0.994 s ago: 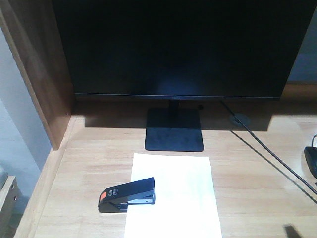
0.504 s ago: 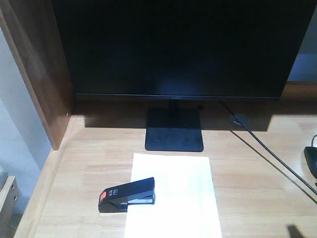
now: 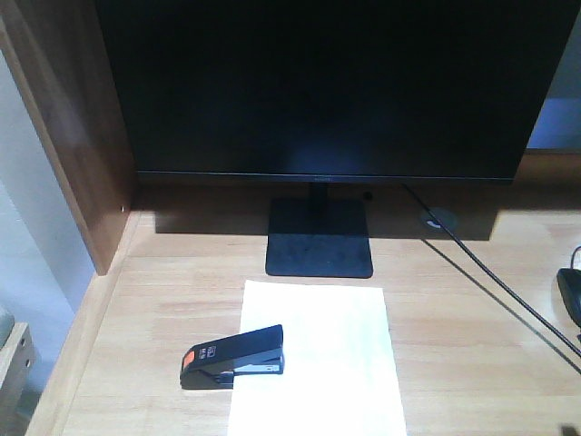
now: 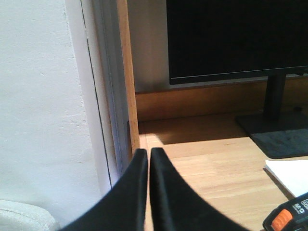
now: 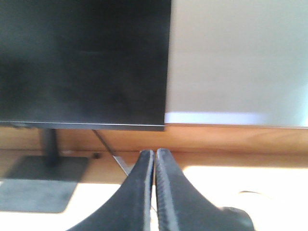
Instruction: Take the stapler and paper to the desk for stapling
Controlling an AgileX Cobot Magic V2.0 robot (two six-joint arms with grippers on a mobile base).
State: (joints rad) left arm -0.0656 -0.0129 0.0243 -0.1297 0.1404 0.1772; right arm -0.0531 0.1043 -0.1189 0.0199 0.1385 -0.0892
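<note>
The stapler (image 3: 233,357) is seen lying on the desk (image 3: 472,354), its front end overlapping the left edge of the paper (image 3: 318,359), in front of the monitor stand (image 3: 320,237). The left gripper (image 4: 148,156) is held with jaws together, the stapler low to its right, apart. The right gripper (image 5: 155,156) is likewise closed, empty, facing the monitor (image 5: 84,62).

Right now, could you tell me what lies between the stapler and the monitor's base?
In the front-facing view, only the paper's far corner and bare desk lie between the stapler and the monitor base.
</note>
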